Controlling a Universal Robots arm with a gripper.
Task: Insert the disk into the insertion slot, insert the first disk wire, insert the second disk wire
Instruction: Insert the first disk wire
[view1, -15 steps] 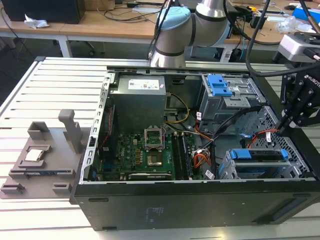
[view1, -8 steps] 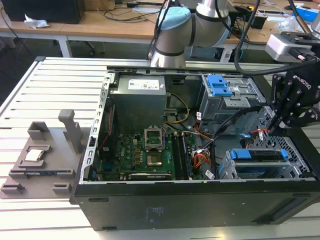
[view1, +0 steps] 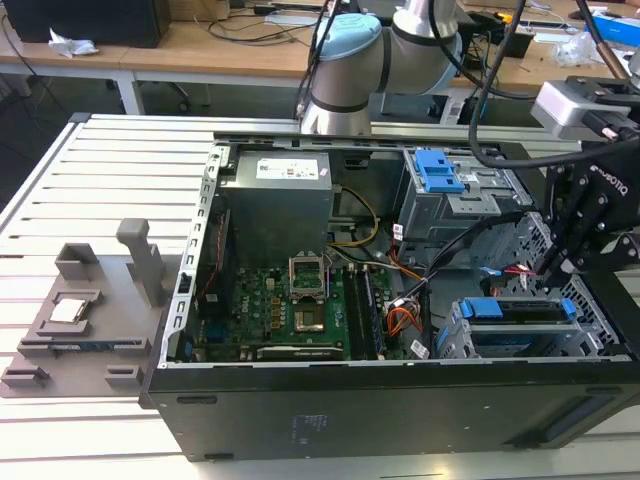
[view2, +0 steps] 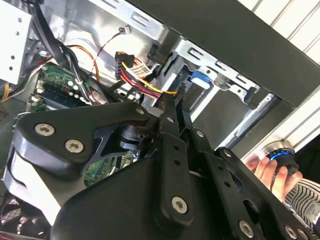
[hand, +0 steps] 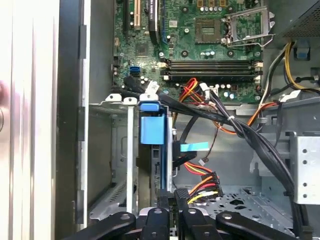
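One disk (view1: 520, 312) in its blue frame sits inside the one low grey slot (view1: 452, 340), at the exterior view's right end of the open computer case (view1: 350, 410) on the desk (view1: 90, 190). One taller cage (view1: 450, 195) with a blue latch stands beyond it. The one gripper (hand: 172, 202) hangs by the disk's end, nearly closed, pinching the plug (hand: 181, 193) of a red, yellow and black wire (hand: 202, 185). Its fingers hide the plug's tip, and I cannot tell whether the plug touches the disk. One hand (view2: 270, 172) is cut off at the edge of the second wrist view.

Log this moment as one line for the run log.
disk in insertion slot | gripper low beside disk, at red-yellow wire connector | wire not visibly plugged in
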